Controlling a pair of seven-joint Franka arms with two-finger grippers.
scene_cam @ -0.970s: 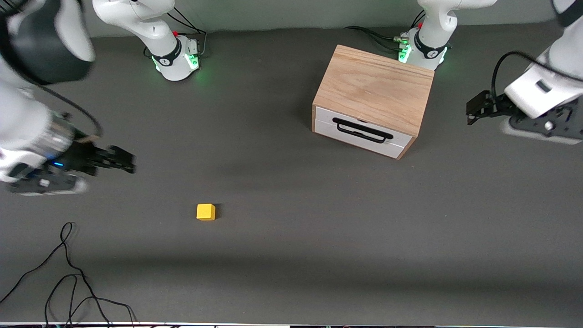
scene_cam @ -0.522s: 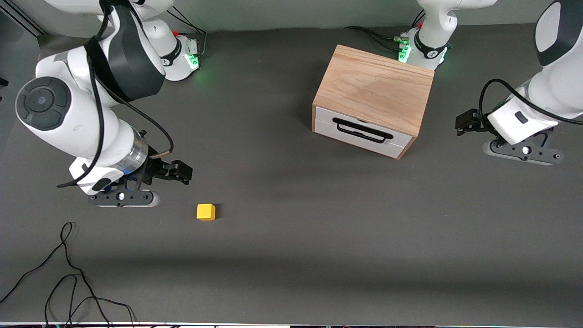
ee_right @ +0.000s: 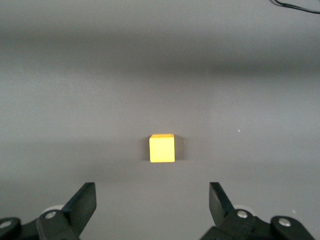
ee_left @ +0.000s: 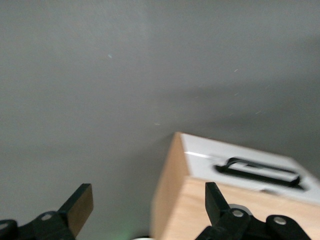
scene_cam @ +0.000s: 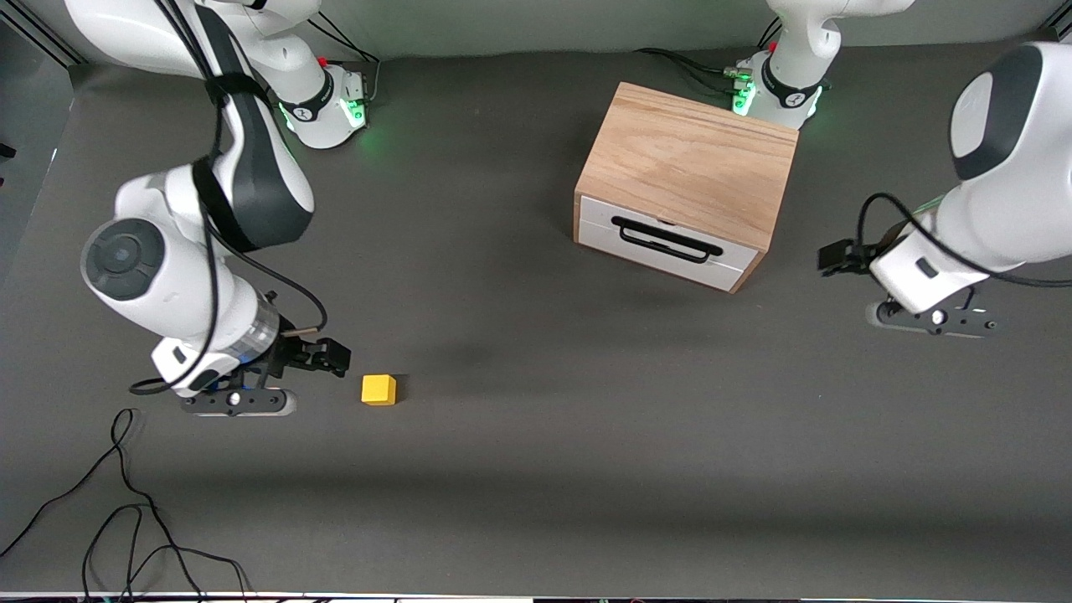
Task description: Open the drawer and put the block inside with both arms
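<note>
Drawer (scene_cam: 660, 245): fully shut, white front flush with the light oak box (scene_cam: 688, 164), long black bar handle (scene_cam: 666, 239) across the front. Set toward the left arm's end of the worktop (scene_cam: 536, 469), close to the left arm's green-lit base (scene_cam: 775, 90), front turned toward the front camera and slightly askew. Also seen in the left wrist view (ee_left: 250, 162), with one oak side panel of the box (ee_left: 172, 200) visible.

Block (scene_cam: 378, 389): small yellow cube, resting flat on the worktop toward the right arm's end, nearer to the front camera than the box and well apart from it. Untouched. Centred in the right wrist view (ee_right: 162, 148), between the lines of the two fingers but clear of both.

Right claw (scene_cam: 335, 358): well up over the worktop, just beside the block on the side toward the right arm's end, not in contact. Fingers (ee_right: 80, 202) spread wide, nothing between them.

Left claw (scene_cam: 836, 255): over bare worktop near the box, toward the left arm's end, pointed down, apart from the box. Fingers (ee_left: 80, 205) spread wide, holding nothing.

Loose black cable (scene_cam: 126, 502): coiled on the worktop at the right arm's end, nearer to the front camera than the block.
</note>
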